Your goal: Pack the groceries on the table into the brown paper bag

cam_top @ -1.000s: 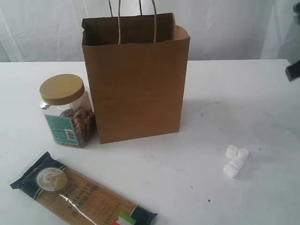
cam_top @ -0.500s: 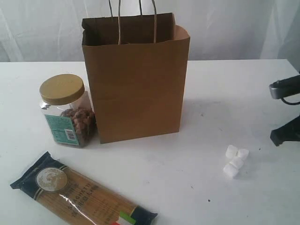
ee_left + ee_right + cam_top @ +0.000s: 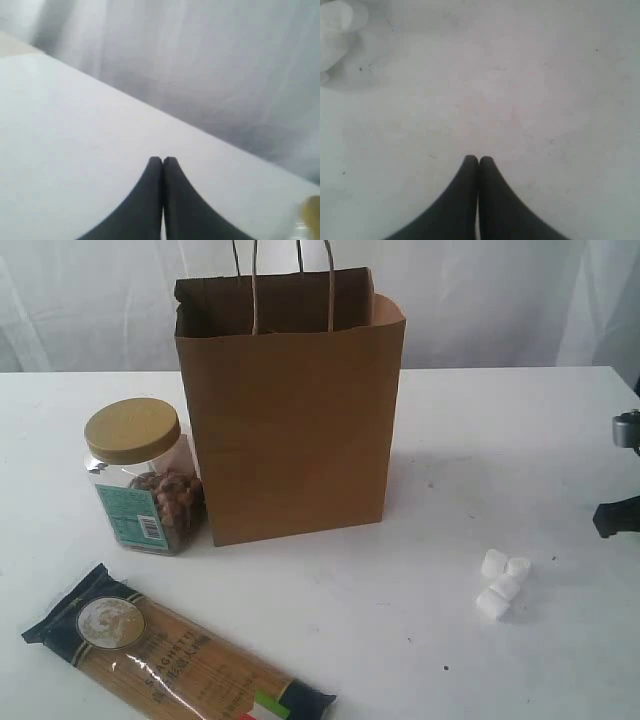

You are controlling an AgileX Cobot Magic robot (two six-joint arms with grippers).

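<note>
The brown paper bag [image 3: 292, 405] stands upright and open at the middle back of the white table [image 3: 500, 440]. Beside its left side stands the tan-lidded nut jar [image 3: 143, 477]. At the front left the spaghetti packet [image 3: 175, 658] lies flat. White marshmallows [image 3: 503, 581] sit in a small cluster at the right; a blurred part of them [image 3: 337, 22] shows in the right wrist view. My right gripper [image 3: 479, 159] is shut and empty over bare table, and a part of it [image 3: 618, 515] shows at the right edge. My left gripper [image 3: 162, 160] is shut and empty, out of the exterior view. The other groceries are out of view.
A white curtain [image 3: 480, 290] hangs behind the table. A yellowish blur, perhaps the jar lid [image 3: 312, 212], shows at the edge of the left wrist view.
The right arm came down at the right edge, then drew back to the right, so less of it shows now. The groceries and the bag have not moved.
</note>
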